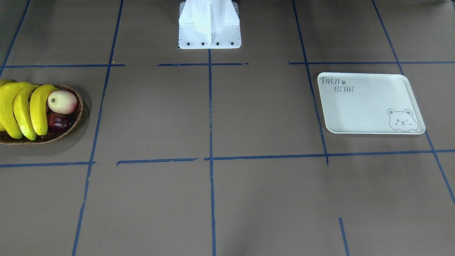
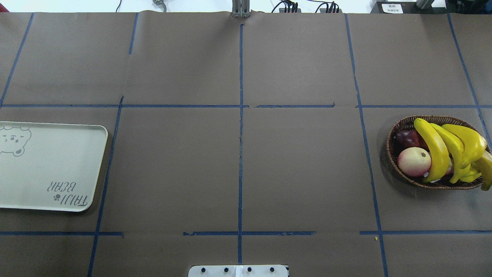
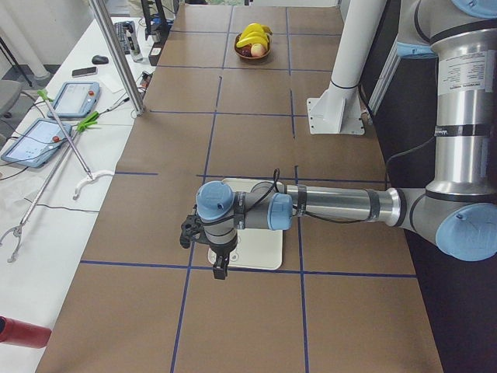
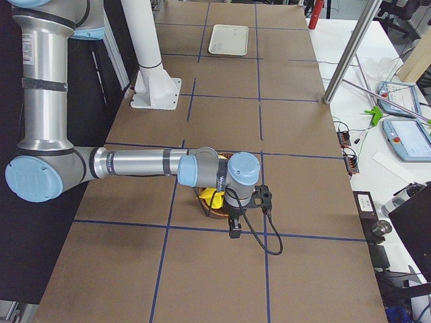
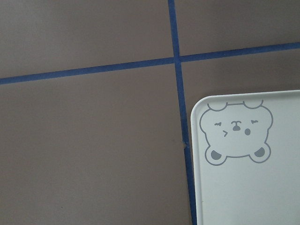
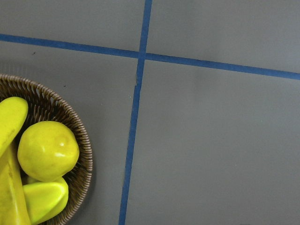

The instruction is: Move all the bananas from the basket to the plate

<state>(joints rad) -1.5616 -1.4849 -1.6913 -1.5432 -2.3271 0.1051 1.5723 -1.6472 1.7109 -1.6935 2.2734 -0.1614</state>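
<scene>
Several yellow bananas (image 1: 21,106) lie in the brown wicker basket (image 1: 79,113), also in the overhead view (image 2: 446,150) and in the right wrist view (image 6: 9,187). The off-white plate (image 2: 50,165) printed "TAIJI BEAR" lies bare at the other end of the table (image 1: 369,106); its bear corner shows in the left wrist view (image 5: 253,187). My left gripper (image 3: 220,268) hangs over the plate's (image 3: 260,252) outer edge. My right gripper (image 4: 234,229) hangs over the basket's (image 4: 215,215) outer side. I cannot tell whether either is open or shut.
A cream-and-pink round fruit (image 1: 62,102) and a dark red fruit (image 1: 58,121) lie in the basket beside the bananas. A round yellow fruit (image 6: 47,150) shows in the right wrist view. The white robot base (image 1: 209,25) stands at the table's middle edge. Blue tape lines cross the brown table.
</scene>
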